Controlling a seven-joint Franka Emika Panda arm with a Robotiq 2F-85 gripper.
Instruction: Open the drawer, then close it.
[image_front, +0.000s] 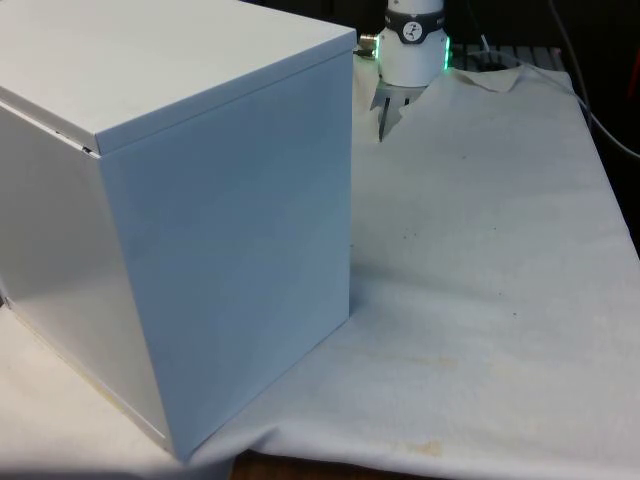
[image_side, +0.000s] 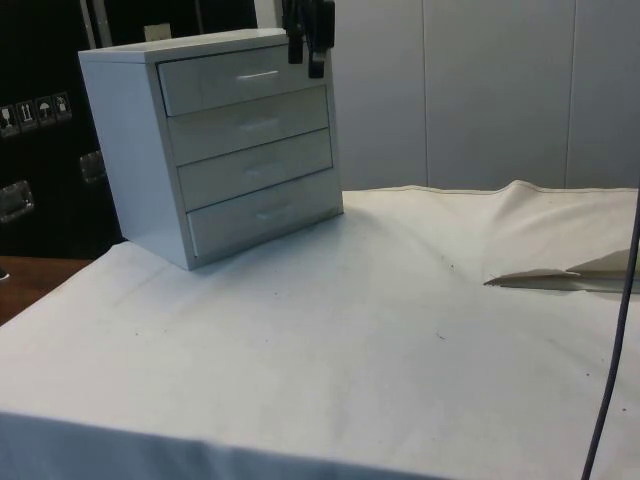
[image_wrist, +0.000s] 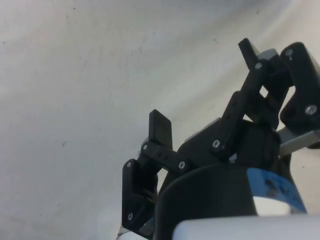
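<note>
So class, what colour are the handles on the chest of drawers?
White or pale, like the drawer fronts; the handles on the chest of drawers show best in the side view.

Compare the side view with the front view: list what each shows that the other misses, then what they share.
Side view: the chest's four drawer fronts, all shut, each with a handle, such as the top drawer and its handle; the black gripper hangs up by the chest's top front corner, holding nothing.
Front view: the chest's plain panels with no drawers, and the arm's white base behind the chest.
Both: the white chest of drawers standing on the white cloth.
</note>
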